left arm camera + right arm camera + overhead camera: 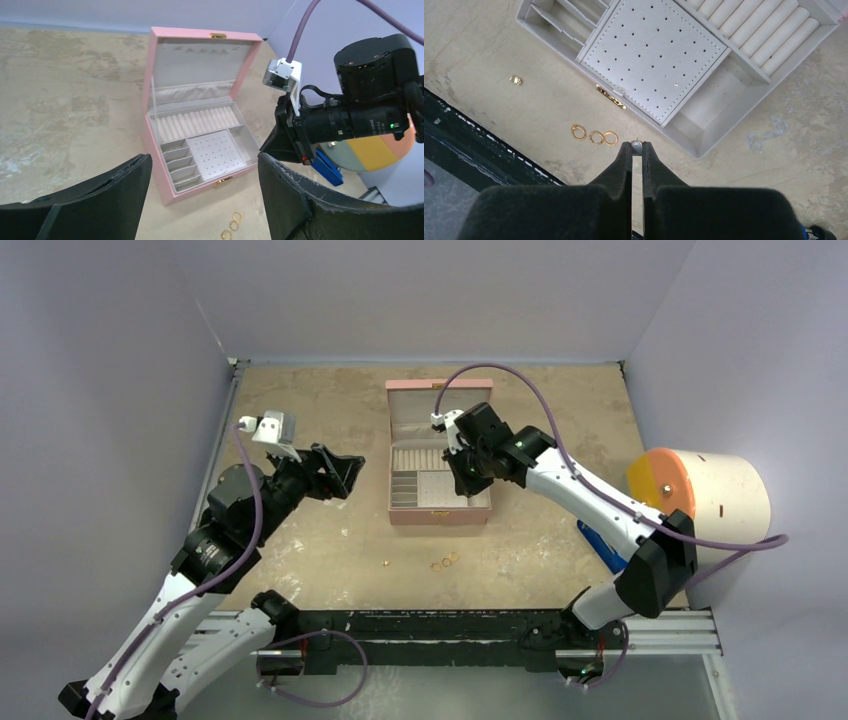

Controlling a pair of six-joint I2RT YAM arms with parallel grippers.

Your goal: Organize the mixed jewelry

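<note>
The open pink jewelry box (437, 516) stands mid-table, with beige compartments, ring rolls and a dotted earring pad. Three small gold rings (445, 561) and a gold stud-like bit (386, 563) lie on the table in front of it. They also show in the right wrist view as rings (595, 136) and bit (515, 79). My right gripper (637, 146) hovers above the box's front right corner, shut on a tiny pale round stud (637, 144). My left gripper (202, 165) is open and empty, left of the box (155, 150). No silver hoop is visible.
An orange-and-white cylinder (700, 495) and a blue object (600, 545) sit at the table's right edge. A black rail (450, 625) runs along the near edge. Walls close the left, back and right sides.
</note>
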